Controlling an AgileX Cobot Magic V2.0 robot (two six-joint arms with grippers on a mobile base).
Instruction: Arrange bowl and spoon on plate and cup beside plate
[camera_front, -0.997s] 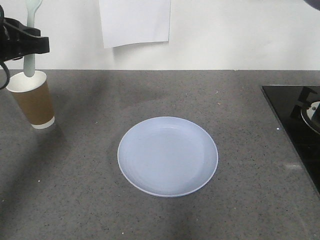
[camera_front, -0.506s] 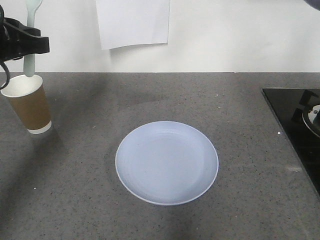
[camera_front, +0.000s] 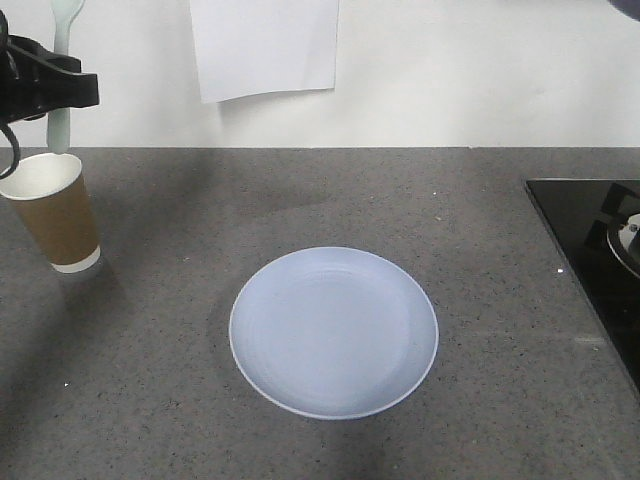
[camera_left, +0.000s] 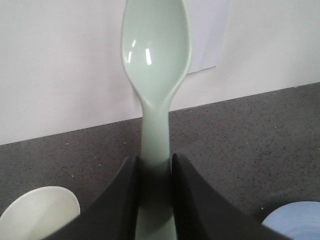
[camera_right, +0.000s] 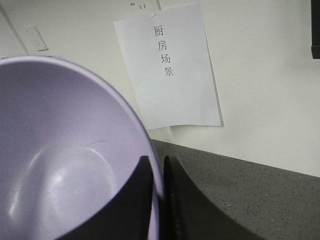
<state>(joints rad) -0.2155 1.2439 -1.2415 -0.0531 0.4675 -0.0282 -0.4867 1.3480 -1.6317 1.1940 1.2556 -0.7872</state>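
- Two claws, both loaded: my left claw (camera_left: 155, 175) is clamped on the handle of the spoon (camera_left: 156, 55). The scoop points up, above the cup (camera_front: 55, 220), which stands near the left edge of the worktop (camera_front: 480, 230), toward the back.
- My right claw (camera_right: 156, 170) pinches the wall of the bowl (camera_right: 65, 165) at the rim, one finger inside and one outside. The bowl is in the air, and I cannot tell how high.
- The spoon's handle is slim and smooth. I judge it could swivel in my grip as I tip it flat and land off the plate (camera_front: 333, 332).
- A rim pinch lets the bowl swing. Let go tilted or too high, it could skid across the plate, which lies bare mid-worktop toward the front edge.
- The cup sits just below my left claw, so a low sweep would knock it over.
- Both arms are bound for the one plate and could clash if they go together.
- Open worktop surrounds the plate. A black hob (camera_front: 590, 250) takes the right edge, and the wall closes the back.
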